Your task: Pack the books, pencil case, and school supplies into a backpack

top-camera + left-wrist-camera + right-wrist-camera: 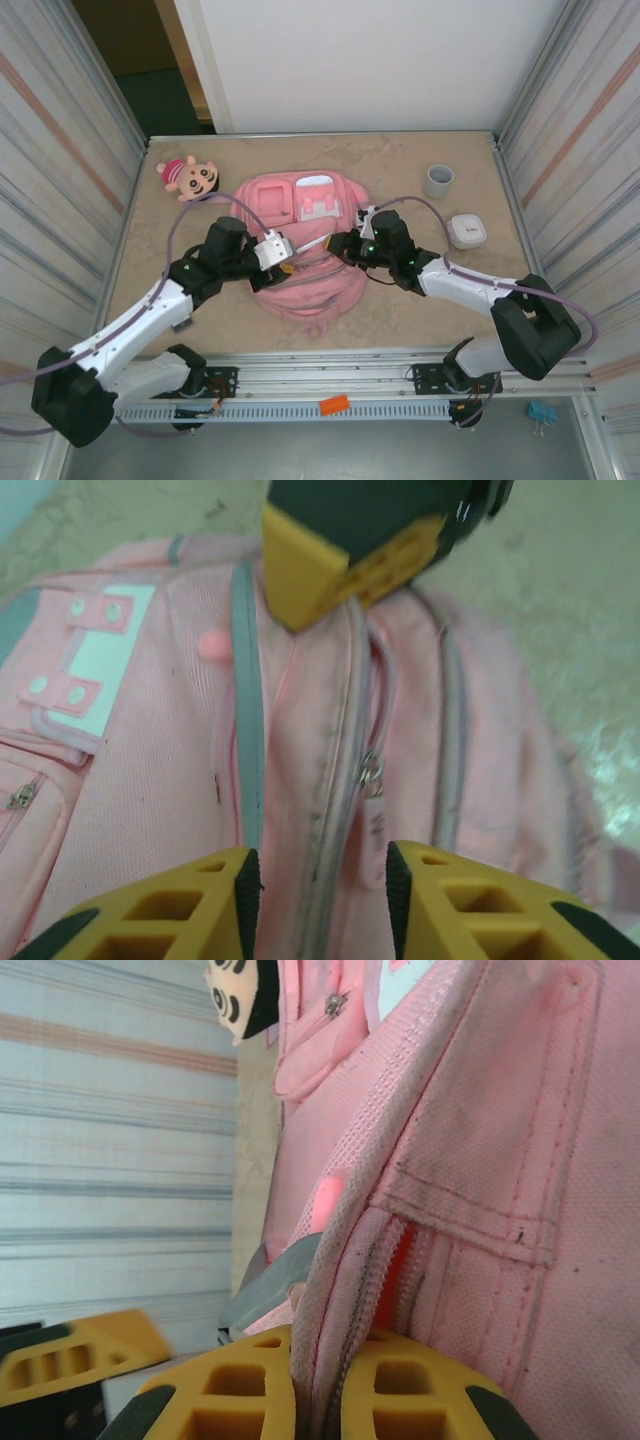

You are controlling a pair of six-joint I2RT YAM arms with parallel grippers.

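The pink backpack (305, 215) lies flat mid-table, front pockets up. My right gripper (341, 246) is shut on the fabric edge beside the backpack's zip; in the right wrist view its fingertips (322, 1390) pinch that pale mesh-trimmed edge of the backpack (500, 1110). My left gripper (287, 262) hovers open just over the backpack (150, 780), its fingers (322, 890) either side of the zip line, with the metal zip pull (372, 777) a little ahead of them. The two grippers face each other closely. The books, pencil case and school supplies are out of view.
A pink-capped plush doll (188, 177) lies at the back left. A grey cup (438, 181) and a small white box (467, 231) stand at the back right. Striped walls close in both sides.
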